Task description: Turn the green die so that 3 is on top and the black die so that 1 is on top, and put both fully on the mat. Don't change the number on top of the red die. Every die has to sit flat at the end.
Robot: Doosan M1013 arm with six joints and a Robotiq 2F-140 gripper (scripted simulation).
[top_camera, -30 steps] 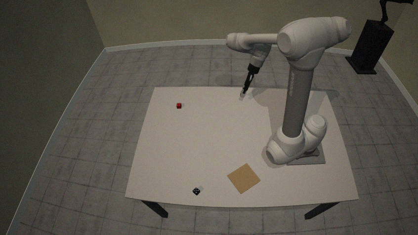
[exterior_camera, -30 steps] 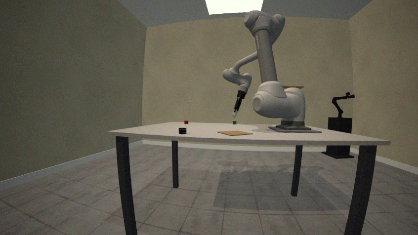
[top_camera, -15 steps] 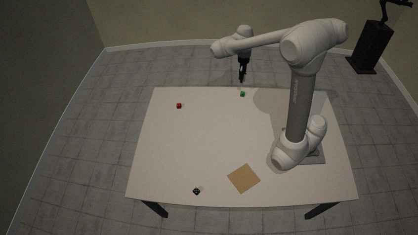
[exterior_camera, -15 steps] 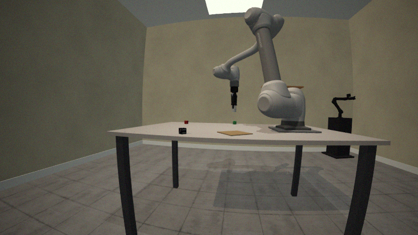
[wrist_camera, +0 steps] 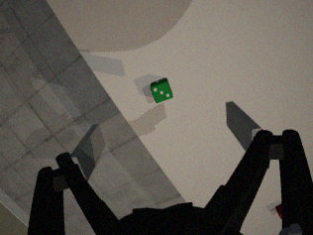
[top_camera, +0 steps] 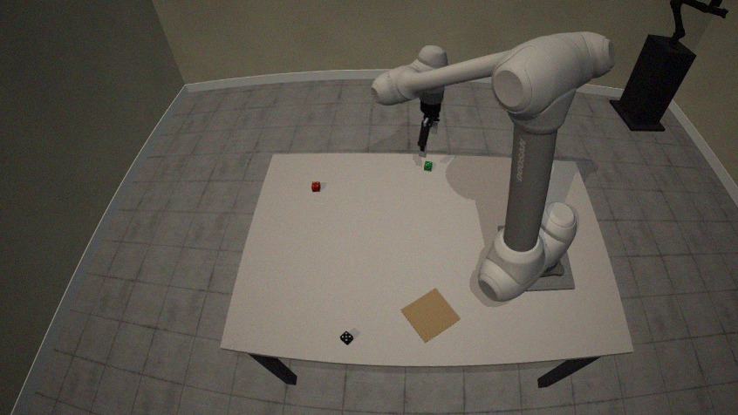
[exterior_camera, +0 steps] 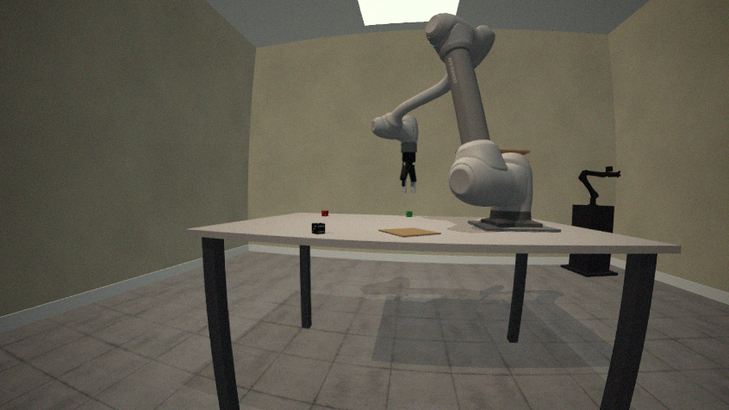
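Note:
The green die (top_camera: 427, 166) lies flat on the white table close to its far edge; it also shows in the exterior view (exterior_camera: 408, 214) and in the wrist view (wrist_camera: 161, 91). My gripper (top_camera: 423, 149) (exterior_camera: 408, 189) (wrist_camera: 162, 124) hangs well above it, pointing down, fingers wide open and empty. The red die (top_camera: 316, 186) sits at the far left of the table. The black die (top_camera: 346, 337) sits near the front edge, just left of the tan mat (top_camera: 429, 314). No die is on the mat. The green die's top number is three.
The table's far edge runs just beyond the green die, with tiled floor below. The arm's base (top_camera: 526, 258) stands at the table's right side. A black pedestal (top_camera: 652, 77) with a small arm stands in the far right corner.

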